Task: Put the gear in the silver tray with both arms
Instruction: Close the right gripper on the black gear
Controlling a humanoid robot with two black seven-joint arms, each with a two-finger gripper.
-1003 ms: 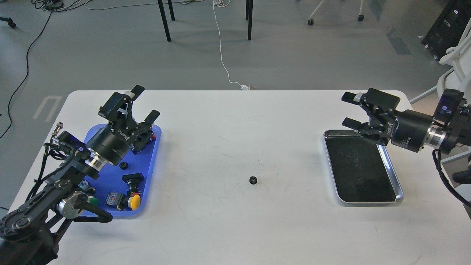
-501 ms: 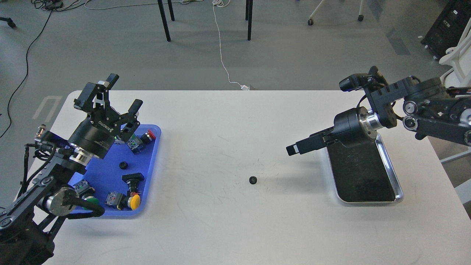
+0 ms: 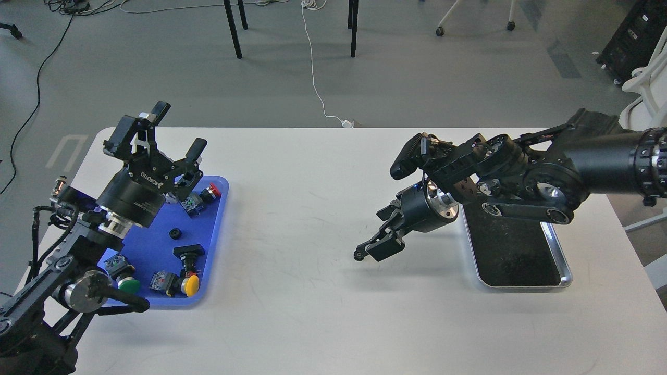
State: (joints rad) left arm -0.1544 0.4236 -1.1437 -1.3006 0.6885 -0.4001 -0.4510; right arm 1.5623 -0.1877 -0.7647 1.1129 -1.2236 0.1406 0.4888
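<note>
The small black gear [image 3: 358, 255] lies on the white table near its middle. My right gripper [image 3: 374, 234] reaches down and left from the right arm, and its two fingers look spread apart. Its lower fingertip [image 3: 369, 252] looks right beside the gear; I cannot tell whether they touch. The silver tray [image 3: 523, 286], with a black inner surface, lies to the right, partly under the right arm, with nothing visible in it. My left gripper [image 3: 180, 129] is open and empty, raised above the back of the blue tray.
A blue plastic tray [image 3: 151, 245] at the left holds several push buttons, switches and a small black ring [image 3: 175, 233]. The table's [image 3: 292, 312] far edge runs behind both arms. Chair legs and cables stand on the floor beyond.
My right arm has swung left from above the silver tray and come down towards the gear. My left gripper has risen a little over the blue tray. The gear has not moved.
</note>
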